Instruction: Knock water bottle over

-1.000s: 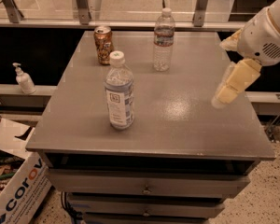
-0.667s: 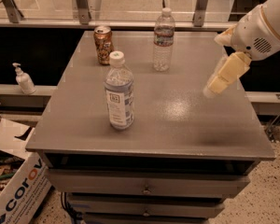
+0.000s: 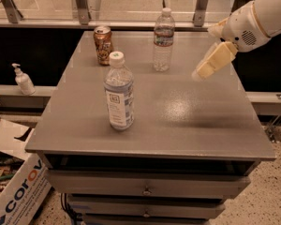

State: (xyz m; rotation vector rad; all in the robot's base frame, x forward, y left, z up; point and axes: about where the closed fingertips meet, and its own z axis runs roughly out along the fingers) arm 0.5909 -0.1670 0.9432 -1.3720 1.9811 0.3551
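Nearest us, the wider bottle stands upright on the tabletop, well left of the claw and closer to the camera. It's not the target, and nothing touches it. Up a step, here's the claw, hanging over the tabletop's right side. It has slid leftward and farther back over the past second, closing on its mark. Wide or narrow? Cannot tell from here, but it carries nothing. Beyond and left of the claw, the water bottle stands upright, near now, with clear air between them. The can sits farther left again. My read: the sideways sweep is lining up, contact isn't made, and the knock is yet to come.
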